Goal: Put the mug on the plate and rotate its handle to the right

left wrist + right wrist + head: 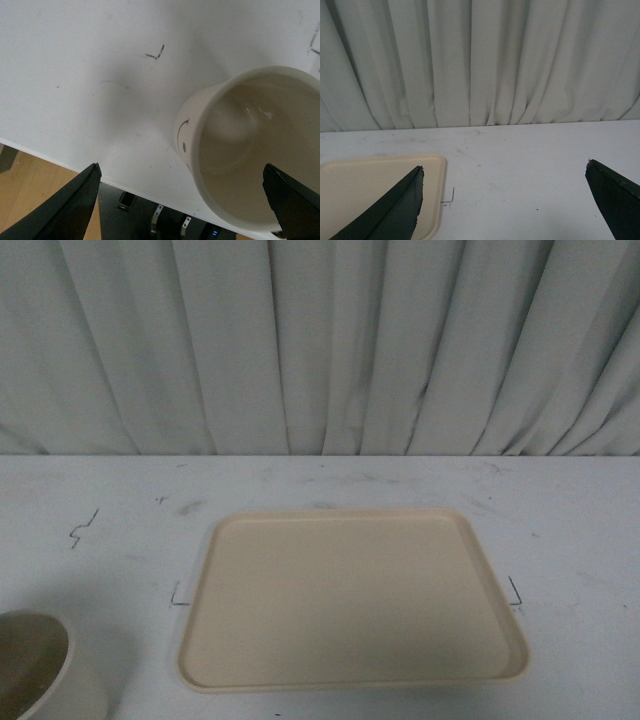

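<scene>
The cream-white mug (35,670) stands on the white table at the near left corner, apart from the beige plate (350,595) in the middle. In the left wrist view the mug (250,150) sits upright and empty, part of its black smiley face showing on the side; its handle is hidden. My left gripper (182,172) hovers open above it, one finger (295,200) over the mug's rim, the other out over the table's edge. My right gripper (502,170) is open over bare table beside a corner of the plate (370,190). Neither gripper shows in the front view.
A grey curtain (320,340) hangs behind the table. Small black corner marks (178,598) are drawn by the plate's sides. The table's near edge (75,162) runs close to the mug, with wooden floor and the robot's base below it.
</scene>
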Motion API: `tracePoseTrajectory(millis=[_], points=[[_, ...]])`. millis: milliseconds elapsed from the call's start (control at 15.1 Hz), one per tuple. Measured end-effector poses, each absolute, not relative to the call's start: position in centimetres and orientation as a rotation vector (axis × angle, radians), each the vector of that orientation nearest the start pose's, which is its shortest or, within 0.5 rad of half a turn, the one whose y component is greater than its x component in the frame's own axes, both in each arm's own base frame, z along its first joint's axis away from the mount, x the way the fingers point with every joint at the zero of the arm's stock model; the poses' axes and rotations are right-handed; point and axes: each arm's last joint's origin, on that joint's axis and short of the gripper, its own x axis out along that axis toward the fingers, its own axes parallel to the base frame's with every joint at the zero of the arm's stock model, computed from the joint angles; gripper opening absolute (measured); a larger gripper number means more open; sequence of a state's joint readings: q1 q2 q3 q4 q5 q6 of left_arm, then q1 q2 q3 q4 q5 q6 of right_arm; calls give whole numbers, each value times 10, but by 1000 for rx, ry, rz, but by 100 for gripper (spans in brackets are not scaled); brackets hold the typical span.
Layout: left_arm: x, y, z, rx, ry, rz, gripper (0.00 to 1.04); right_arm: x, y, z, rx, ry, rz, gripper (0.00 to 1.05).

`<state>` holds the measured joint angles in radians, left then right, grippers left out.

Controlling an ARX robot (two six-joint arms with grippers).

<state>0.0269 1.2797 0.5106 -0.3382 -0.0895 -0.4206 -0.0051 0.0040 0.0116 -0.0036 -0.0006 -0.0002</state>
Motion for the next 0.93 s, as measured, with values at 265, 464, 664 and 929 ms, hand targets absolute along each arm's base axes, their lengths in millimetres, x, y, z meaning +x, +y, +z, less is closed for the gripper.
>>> tracePoseTrajectory(millis=[265,464,664,929], points=[[219,15,115,-348,1115,386,86,97,0,167,0,-4,-5,98],[219,11,115,-326,1125,360,50,97,0,167,0,-4,-5,98],[218,1,126,-307,1123,319,11,97,0,167,0,-4,-5,98],[235,-41,178,-187,1035,137,3,97,0,167,0,-4,-5,98]])
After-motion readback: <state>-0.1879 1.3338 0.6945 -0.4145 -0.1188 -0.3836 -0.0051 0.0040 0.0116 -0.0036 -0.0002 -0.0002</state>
